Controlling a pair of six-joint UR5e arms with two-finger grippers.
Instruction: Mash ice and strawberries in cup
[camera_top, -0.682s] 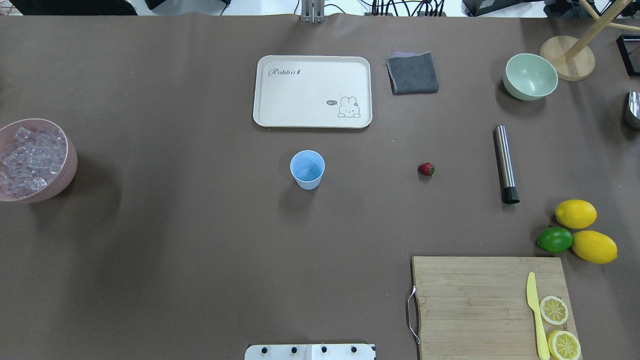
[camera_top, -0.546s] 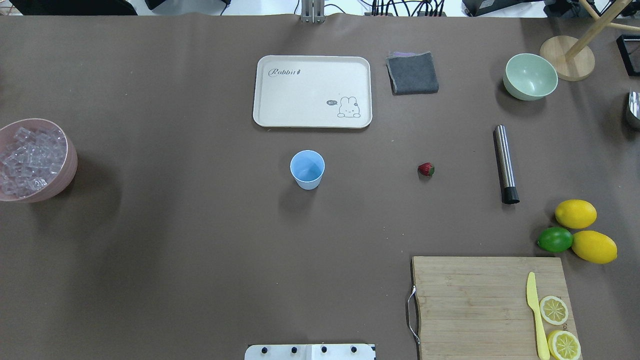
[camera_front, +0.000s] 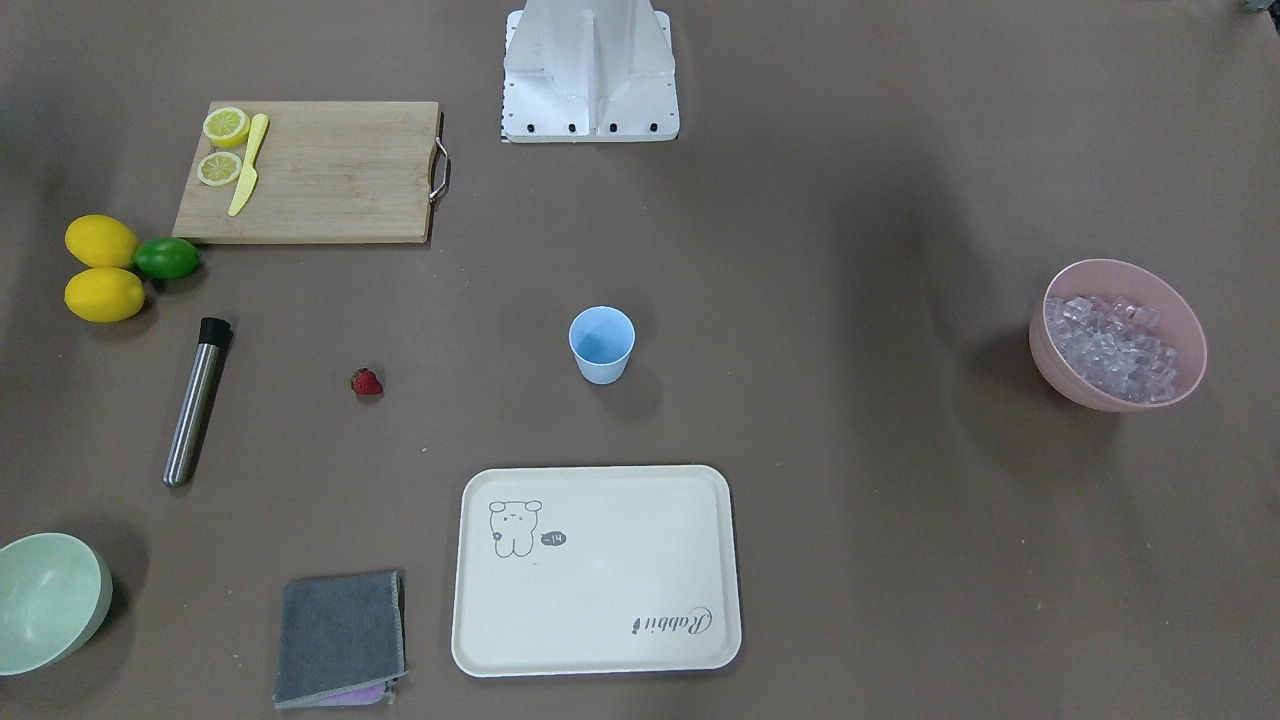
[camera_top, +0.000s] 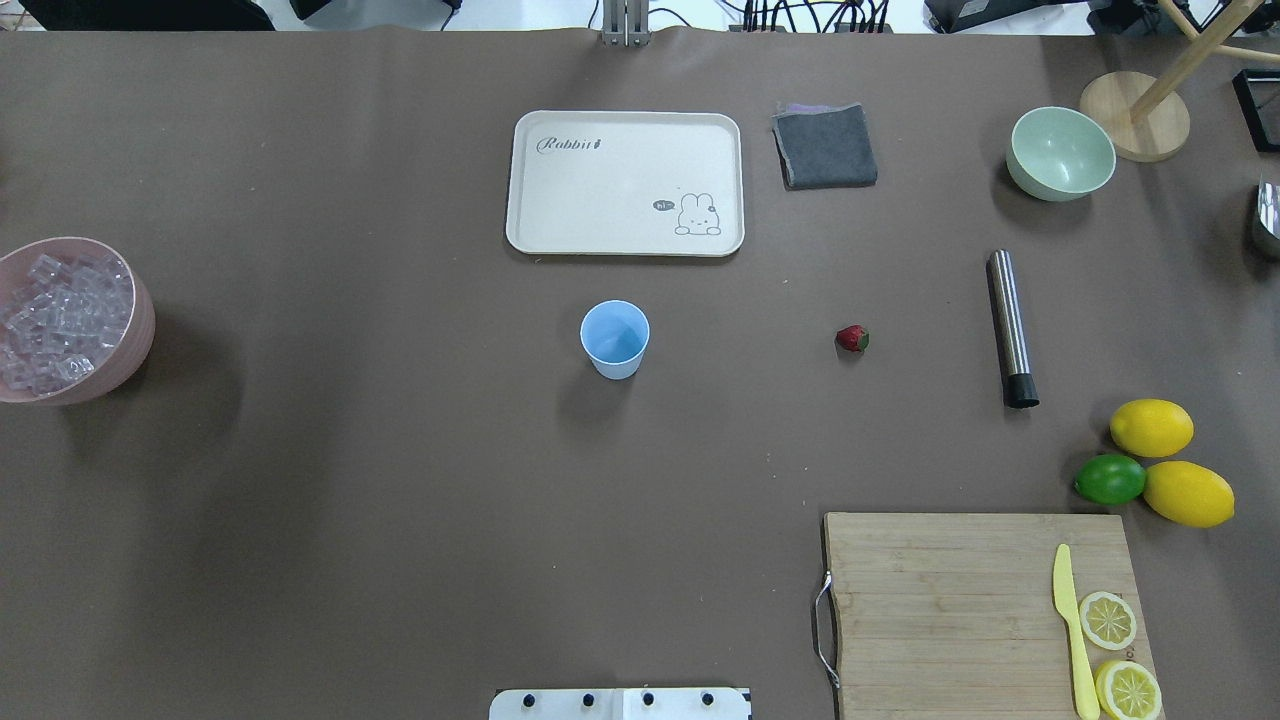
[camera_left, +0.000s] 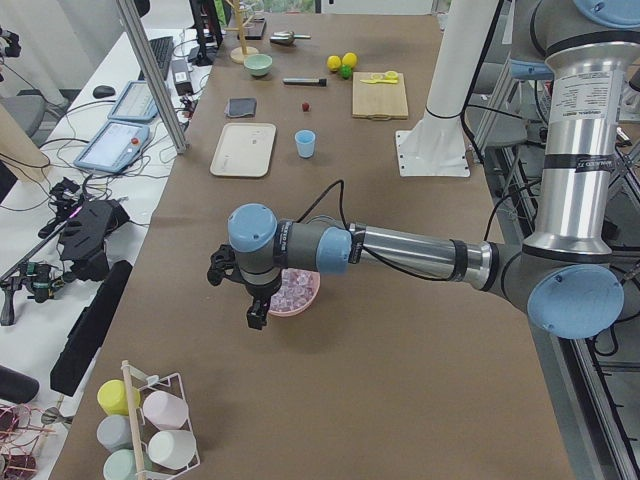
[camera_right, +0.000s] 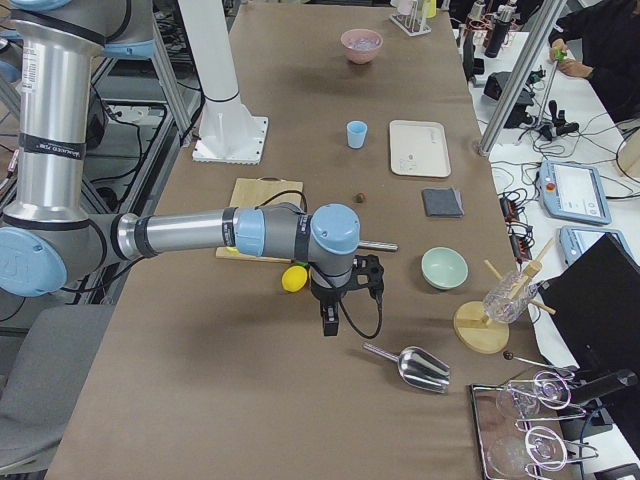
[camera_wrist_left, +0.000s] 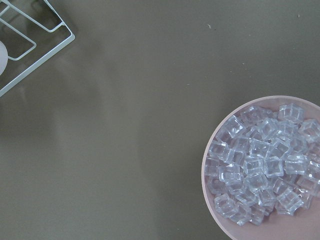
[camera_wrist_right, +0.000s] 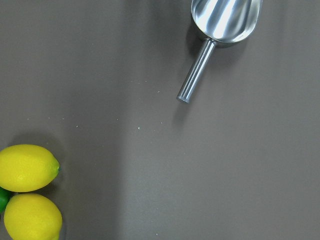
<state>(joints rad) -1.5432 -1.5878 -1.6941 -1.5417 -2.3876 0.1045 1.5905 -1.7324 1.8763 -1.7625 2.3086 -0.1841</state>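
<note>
The left jaws and right jaws are shown only in side views: released or clenched cannot be told. The left jaws are hung by the pink bowl (camera_front: 1042, 350) of ice (camera_wrist_left: 260, 165), cut off at the surface's left edge overhead. The cup (camera_top: 615, 340) is stood mid-surface, strawberry (camera_top: 852, 339) well apart on its right; open room is left around both.

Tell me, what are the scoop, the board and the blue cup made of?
Scoop: looks like polished metal, mirror-shiny with bright reflections.
Board: wood, maybe bamboo; matte, with pale strips and grain lines.
Cup: probably plastic; smooth, plain and evenly light blue, though it could be coated paper.
</note>
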